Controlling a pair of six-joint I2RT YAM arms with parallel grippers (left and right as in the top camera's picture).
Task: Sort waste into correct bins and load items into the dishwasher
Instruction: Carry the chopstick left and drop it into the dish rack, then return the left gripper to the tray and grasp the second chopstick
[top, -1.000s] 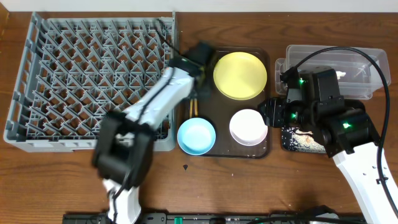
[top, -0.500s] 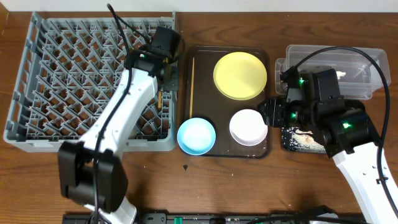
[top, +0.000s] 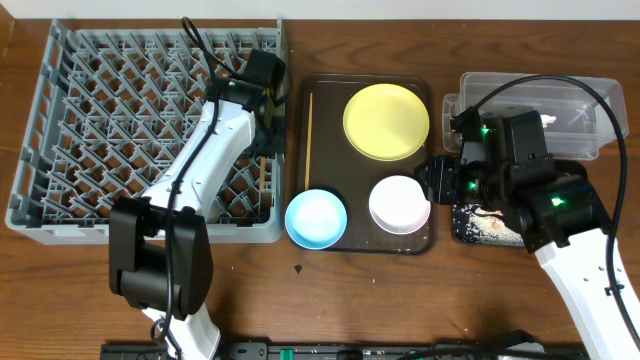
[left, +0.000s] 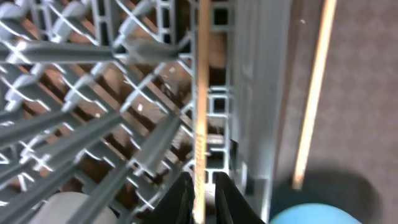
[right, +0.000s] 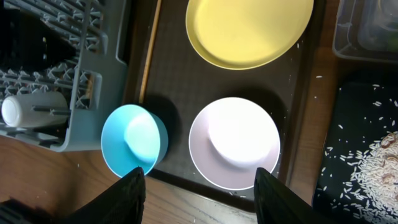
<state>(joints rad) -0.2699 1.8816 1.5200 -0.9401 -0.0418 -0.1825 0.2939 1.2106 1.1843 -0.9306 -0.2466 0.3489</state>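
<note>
My left gripper (top: 266, 138) is opening and has just let go of a wooden chopstick (left: 200, 93) in the right side of the grey dish rack (top: 60, 120). Its fingertips (left: 202, 198) stand slightly apart around the stick's lower part. The second chopstick (top: 308, 130) lies on the brown tray, and it also shows in the left wrist view (left: 314, 93). The yellow plate (top: 386, 120), light blue bowl (top: 316, 218) and white bowl (top: 400, 203) sit on that tray. A white cup (right: 31, 107) lies in the rack. My right gripper (right: 205, 196) is open and empty, above the bowls.
The dark brown serving tray (top: 430, 235) lies between the rack and the bins. The clear tub (top: 540, 95) stands at the back right. The black tray (top: 470, 228) in front of it holds beige food scraps (right: 379, 155). My right arm covers part of the bins.
My left gripper has carried the chopstick from the brown tray leftward to the rack's right edge. The right arm has not moved.
</note>
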